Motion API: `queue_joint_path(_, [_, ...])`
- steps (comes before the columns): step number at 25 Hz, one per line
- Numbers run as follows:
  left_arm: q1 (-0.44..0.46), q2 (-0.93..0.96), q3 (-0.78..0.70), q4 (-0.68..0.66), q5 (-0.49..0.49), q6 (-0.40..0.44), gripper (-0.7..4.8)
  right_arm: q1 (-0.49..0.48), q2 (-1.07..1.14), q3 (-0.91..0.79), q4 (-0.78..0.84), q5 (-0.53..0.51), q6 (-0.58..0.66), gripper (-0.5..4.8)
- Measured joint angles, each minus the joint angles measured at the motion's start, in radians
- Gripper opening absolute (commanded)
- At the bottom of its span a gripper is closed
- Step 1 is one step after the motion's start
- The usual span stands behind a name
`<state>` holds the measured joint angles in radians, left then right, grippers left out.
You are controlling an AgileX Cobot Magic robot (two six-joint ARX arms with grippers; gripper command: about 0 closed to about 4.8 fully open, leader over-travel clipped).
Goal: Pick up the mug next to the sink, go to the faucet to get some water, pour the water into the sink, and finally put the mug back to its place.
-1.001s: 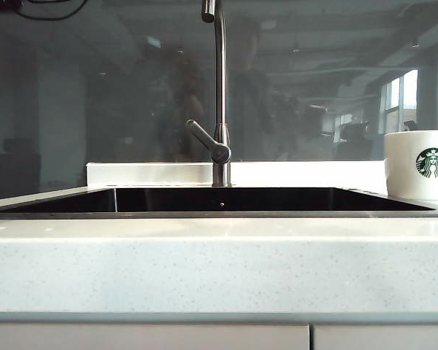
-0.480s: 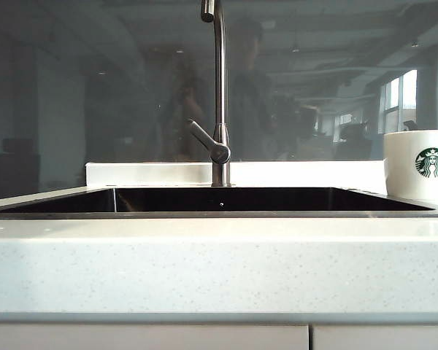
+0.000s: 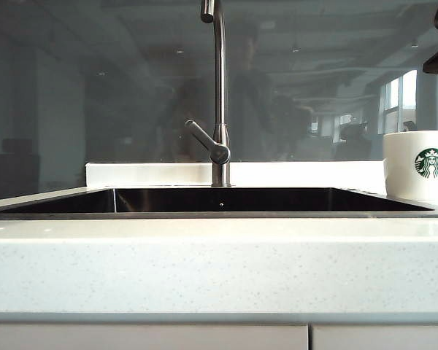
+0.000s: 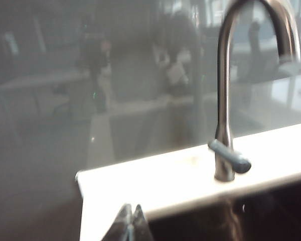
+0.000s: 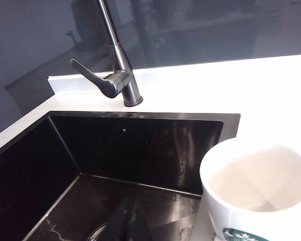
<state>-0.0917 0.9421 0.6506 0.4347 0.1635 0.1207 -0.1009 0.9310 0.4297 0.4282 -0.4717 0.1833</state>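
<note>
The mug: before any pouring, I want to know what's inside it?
The Starbucks mug looks empty, its white inner wall bare in the right wrist view; its bottom is only partly visible.

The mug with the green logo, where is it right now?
The mug stands upright on the counter at the exterior view's far right edge, just beside the sink rim; no gripper holds it.

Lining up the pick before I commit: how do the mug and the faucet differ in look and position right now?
The mug is squat, white ceramic with a green logo; the faucet is a tall, thin steel gooseneck. The mug stands on the counter right of the sink; the faucet rises behind the sink's middle. The right gripper hangs near the mug, the left gripper faces the faucet. Both stand upright, untouched; both grippers are shut.
</note>
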Motion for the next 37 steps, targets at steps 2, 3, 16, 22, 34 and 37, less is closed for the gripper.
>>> queue_joint_path(2, [0.001, -0.102, -0.14, 0.017, -0.01, -0.024, -0.04, 0.0, 0.0, 0.0, 0.001, 0.0, 0.0, -0.09])
queue_joint_path(3, [0.001, -0.128, -0.187, 0.022, -0.01, -0.048, -0.04, 0.0, 0.0, 0.0, 0.0, 0.0, 0.0, -0.09])
queue_joint_path(16, [0.001, -0.328, -0.497, 0.081, -0.007, -0.204, -0.04, 0.0, -0.002, 0.0, -0.005, 0.008, 0.0, -0.08])
queue_joint_path(22, [0.001, -0.328, -0.497, 0.081, -0.007, -0.204, -0.05, 0.0, -0.002, 0.0, -0.005, 0.007, 0.0, -0.08])
queue_joint_path(34, [0.132, -0.781, -0.577, -0.303, -0.282, -0.123, -0.04, 0.0, -0.002, 0.0, -0.008, 0.004, 0.0, -0.08])
queue_joint_path(37, [0.151, -0.898, -0.637, -0.311, -0.198, -0.159, -0.04, 0.0, -0.002, 0.0, -0.008, 0.003, 0.0, -0.08])
